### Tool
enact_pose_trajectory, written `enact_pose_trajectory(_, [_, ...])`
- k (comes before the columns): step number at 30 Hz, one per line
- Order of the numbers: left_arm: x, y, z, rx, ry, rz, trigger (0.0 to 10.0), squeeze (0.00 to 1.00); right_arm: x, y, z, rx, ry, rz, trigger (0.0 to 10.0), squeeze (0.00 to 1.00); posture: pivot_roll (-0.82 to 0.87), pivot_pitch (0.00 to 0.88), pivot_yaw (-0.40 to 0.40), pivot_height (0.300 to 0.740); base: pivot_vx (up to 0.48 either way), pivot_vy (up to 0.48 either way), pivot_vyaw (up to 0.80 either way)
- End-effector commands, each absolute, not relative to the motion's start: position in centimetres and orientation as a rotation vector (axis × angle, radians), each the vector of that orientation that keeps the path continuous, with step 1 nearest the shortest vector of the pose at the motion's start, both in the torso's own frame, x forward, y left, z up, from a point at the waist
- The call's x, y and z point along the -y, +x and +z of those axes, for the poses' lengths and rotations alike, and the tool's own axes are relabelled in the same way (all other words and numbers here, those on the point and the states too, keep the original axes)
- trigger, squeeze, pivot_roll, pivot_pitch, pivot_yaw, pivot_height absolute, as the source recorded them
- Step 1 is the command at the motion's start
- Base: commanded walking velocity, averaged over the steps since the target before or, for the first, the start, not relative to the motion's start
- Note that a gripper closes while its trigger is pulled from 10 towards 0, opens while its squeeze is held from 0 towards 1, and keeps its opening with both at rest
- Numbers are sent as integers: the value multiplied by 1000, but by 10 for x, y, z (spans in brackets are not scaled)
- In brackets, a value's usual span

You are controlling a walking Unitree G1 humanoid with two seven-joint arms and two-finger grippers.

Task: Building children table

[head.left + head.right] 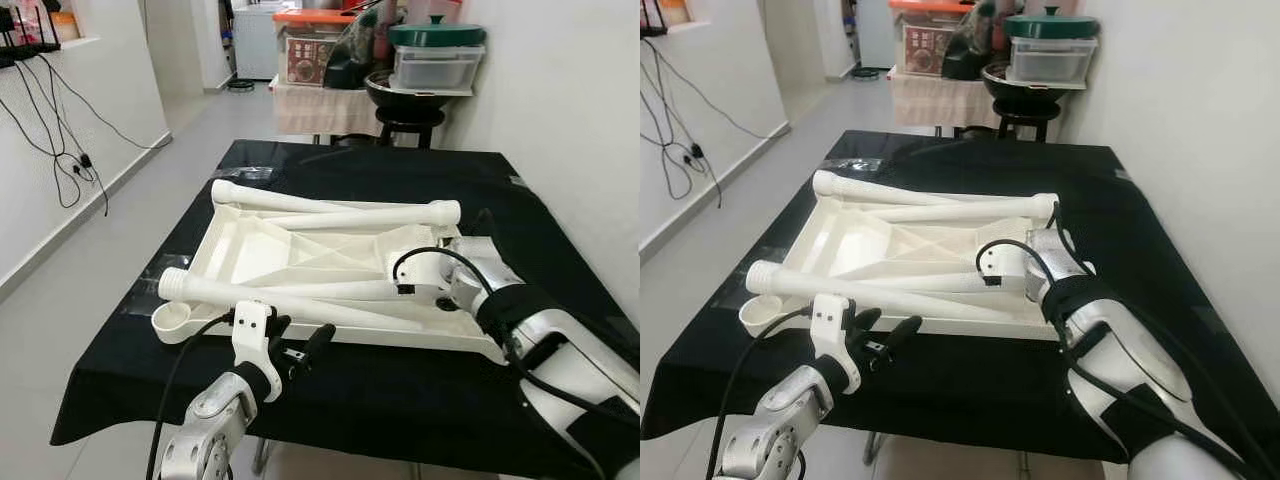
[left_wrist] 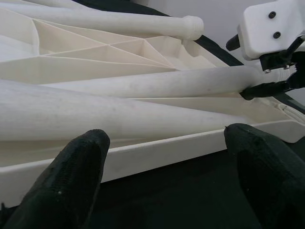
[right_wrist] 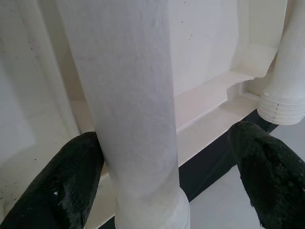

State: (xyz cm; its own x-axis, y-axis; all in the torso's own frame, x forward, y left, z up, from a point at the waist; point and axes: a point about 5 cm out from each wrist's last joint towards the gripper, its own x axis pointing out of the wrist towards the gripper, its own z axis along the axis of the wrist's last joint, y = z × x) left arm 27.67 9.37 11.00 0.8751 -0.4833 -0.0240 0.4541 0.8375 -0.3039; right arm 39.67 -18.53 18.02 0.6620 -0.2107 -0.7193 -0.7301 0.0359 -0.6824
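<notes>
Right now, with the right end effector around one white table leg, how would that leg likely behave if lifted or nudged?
The table leg looks like stiff moulded plastic, so probably rigid and fairly light. It is round and smooth and lies loose on the upturned tabletop, so it may roll or slip between the fingers of the open right end effector.

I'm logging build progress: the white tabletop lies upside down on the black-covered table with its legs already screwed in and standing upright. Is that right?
Not quite. The tabletop does lie upside down on the black-covered table, but the legs are loose, lying flat across it, as the left eye view shows. The right gripper has its open fingers around one leg.
</notes>
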Motion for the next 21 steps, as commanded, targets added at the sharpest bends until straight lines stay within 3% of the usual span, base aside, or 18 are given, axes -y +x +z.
enact_pose_trajectory(1, [-94, 275, 110, -109, -305, -492, 10000, 0, 183, 394, 167, -844, -1526, 502, 2863, 0, 18, 0, -66, 740, 0, 0, 0])
enact_pose_trajectory(2, [-94, 275, 110, -109, -305, -492, 10000, 0, 183, 394, 167, -844, -1526, 502, 2863, 0, 18, 0, -66, 740, 0, 0, 0])
enact_pose_trajectory(3, [-94, 275, 110, -108, -308, -490, 10000, 0, 183, 393, 162, -848, -1532, 500, 0, 0, 18, 0, -64, 740, 0, 0, 0])
enact_pose_trajectory(12, [-94, 275, 114, -107, -322, -485, 10000, 0, 178, 388, 142, -860, -1554, 497, 0, 0, 18, 0, -62, 740, 0, 0, 0])
enact_pose_trajectory(21, [-96, 276, 117, -105, -328, -481, 10000, 0, 178, 394, 151, -773, -1572, 454, 0, 0, 14, 0, -55, 740, 0, 0, 0])
